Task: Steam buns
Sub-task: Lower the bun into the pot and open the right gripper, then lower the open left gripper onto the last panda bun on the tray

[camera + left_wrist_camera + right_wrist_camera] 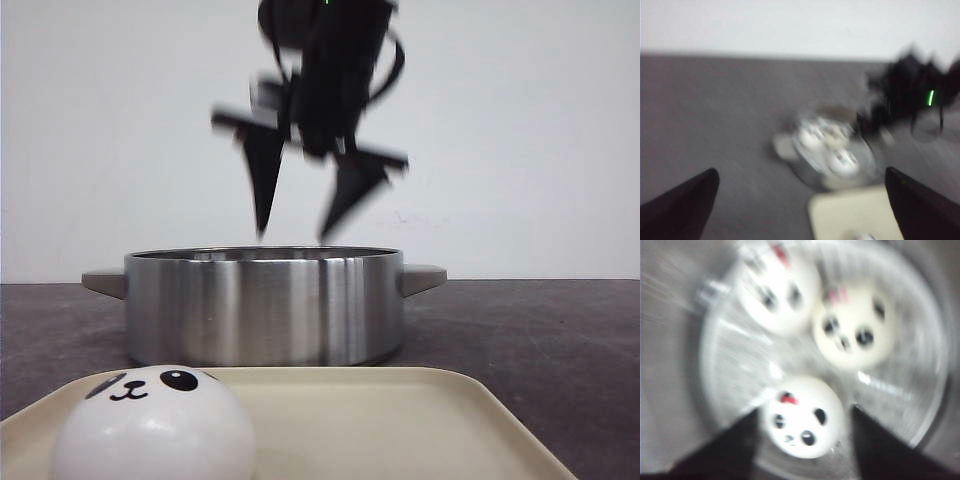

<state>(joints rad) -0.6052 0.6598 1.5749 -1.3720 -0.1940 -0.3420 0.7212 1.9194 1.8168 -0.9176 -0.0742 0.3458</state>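
A steel pot [265, 305] stands mid-table. Three white panda-face buns lie inside it [777, 290] [855, 325] [802, 417], two or more with a red mark on top. My right gripper [292, 236] hangs open just above the pot's rim, holding nothing. In its wrist view the right gripper [806, 412] straddles the nearest bun from above, the fingers [740, 445] apart from it. One more bun [150, 425] sits on the cream tray [400, 420] in front. My left gripper [801, 171] is wide open and empty, away from the pot [810, 172].
The pot has grey side handles [422, 278]. The tray [850, 210] lies just in front of the pot on a dark table [540, 340]. The right arm [910, 85] shows as a black blur with a green light. A white wall stands behind.
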